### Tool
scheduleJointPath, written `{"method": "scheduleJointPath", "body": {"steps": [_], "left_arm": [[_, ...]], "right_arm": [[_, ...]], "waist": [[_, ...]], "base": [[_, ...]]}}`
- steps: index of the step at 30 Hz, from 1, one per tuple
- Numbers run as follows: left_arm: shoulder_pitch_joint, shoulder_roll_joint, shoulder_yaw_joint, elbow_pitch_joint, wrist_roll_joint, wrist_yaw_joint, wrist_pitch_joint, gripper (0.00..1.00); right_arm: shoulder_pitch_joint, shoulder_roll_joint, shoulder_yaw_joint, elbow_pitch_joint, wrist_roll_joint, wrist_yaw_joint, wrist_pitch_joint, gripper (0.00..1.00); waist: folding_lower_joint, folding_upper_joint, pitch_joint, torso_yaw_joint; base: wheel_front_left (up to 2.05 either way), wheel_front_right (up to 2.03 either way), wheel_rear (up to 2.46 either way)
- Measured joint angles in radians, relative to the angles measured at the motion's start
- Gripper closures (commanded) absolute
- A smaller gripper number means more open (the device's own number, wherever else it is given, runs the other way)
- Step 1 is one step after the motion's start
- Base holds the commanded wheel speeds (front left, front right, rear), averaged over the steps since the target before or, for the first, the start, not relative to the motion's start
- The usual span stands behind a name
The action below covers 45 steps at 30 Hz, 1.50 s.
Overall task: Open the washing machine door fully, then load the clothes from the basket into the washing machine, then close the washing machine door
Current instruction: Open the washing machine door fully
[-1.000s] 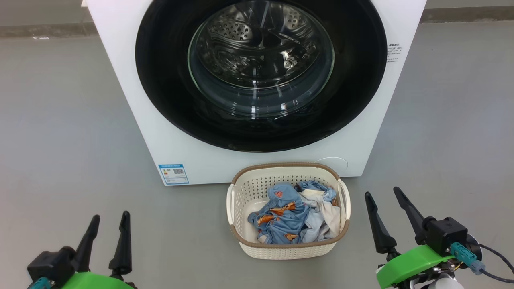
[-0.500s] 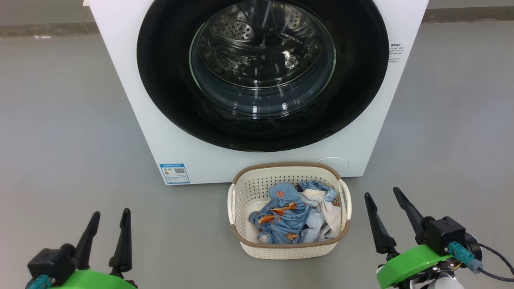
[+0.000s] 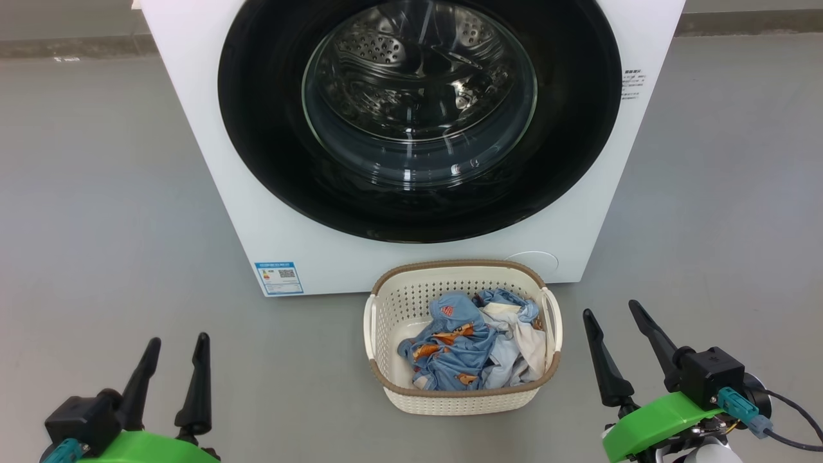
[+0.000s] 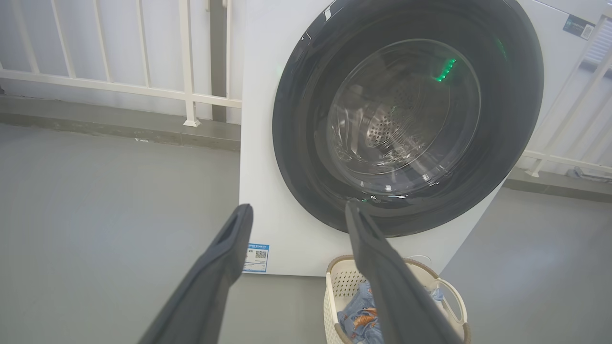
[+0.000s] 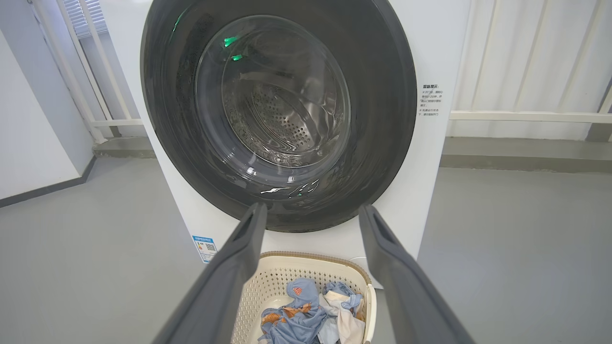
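The white washing machine (image 3: 212,161) (image 4: 272,200) (image 5: 435,57) stands ahead with its round black door (image 3: 257,128) (image 4: 306,157) (image 5: 382,119) shut flat against the front. Before it on the floor sits the cream basket (image 3: 402,302) (image 4: 344,282) (image 5: 267,282), holding blue, orange-printed and white clothes (image 3: 460,350) (image 4: 358,320) (image 5: 306,320). My left gripper (image 3: 177,346) (image 4: 295,210) hovers low at the left, open and empty. My right gripper (image 3: 611,312) (image 5: 311,210) is right of the basket, also open and empty.
Grey floor (image 3: 96,225) spreads on both sides of the machine. A white railing (image 4: 186,62) (image 5: 526,114) and a low kerb run behind it. A blue label (image 3: 278,278) marks the machine's lower left front.
The head camera barely shifted between the earliest frame and now. The right gripper stayed in place; nothing else moved.
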Motion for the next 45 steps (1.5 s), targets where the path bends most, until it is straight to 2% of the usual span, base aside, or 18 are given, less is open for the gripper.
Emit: {"method": "scheduleJointPath", "body": {"steps": [13,28,33,45], "left_arm": [[-0.002,0.007,-0.014,0.007,-0.022,0.0,0.0,0.0],[-0.002,0.015,-0.012,0.007,-0.022,0.0,0.0,0.0],[-0.002,0.019,-0.032,-0.002,-0.053,0.0,0.0,0.0],[-0.002,0.029,-0.038,-0.003,-0.061,0.0,0.0,0.0]], "right_arm": [[0.0,0.0,-0.002,0.0,0.0,0.0,0.0,0.0],[-0.001,0.0,-0.002,0.001,0.003,0.0,0.0,0.0],[-0.001,-0.002,-0.004,0.001,0.003,0.0,0.0,0.0],[-0.002,-0.003,-0.009,0.001,0.003,0.0,0.0,0.0]], "waist": [[0.0,0.0,0.0,0.0],[0.0,0.0,0.005,-0.004],[0.0,0.0,0.005,-0.006],[0.0,0.0,0.007,-0.007]], "base": [[0.14,0.14,-0.29],[1.05,1.05,-2.09],[1.02,1.02,-2.03],[0.35,0.35,-0.71]]}}
